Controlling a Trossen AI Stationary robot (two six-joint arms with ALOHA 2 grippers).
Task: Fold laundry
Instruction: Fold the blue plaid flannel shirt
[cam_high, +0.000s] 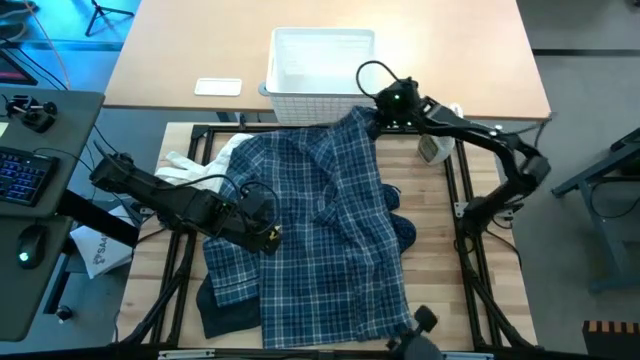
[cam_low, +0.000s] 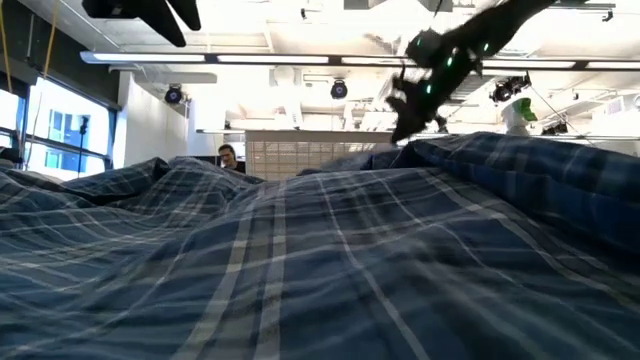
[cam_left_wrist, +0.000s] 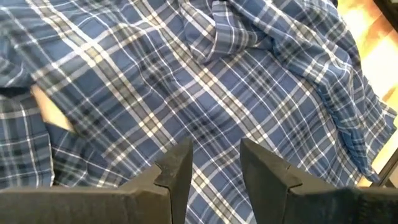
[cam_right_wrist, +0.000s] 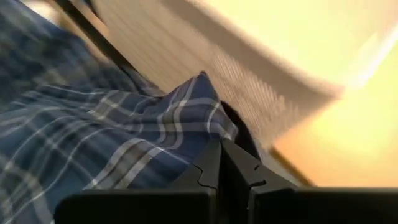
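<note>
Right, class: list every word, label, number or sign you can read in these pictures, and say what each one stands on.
No text can be read for certain.
On the white packet left of the table: dark letters, too blurred to read.
On the white card on the far desk: no legible print.
On the keyboard: lit keys, too small to read.
On the plaid shirt and the basket: no text shows.

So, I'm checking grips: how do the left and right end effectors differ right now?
The right end effector is shut on the plaid shirt's corner by the white basket. The left end effector stands open, fingers apart over the shirt's other side, gripping nothing. Both are at the same shirt.
</note>
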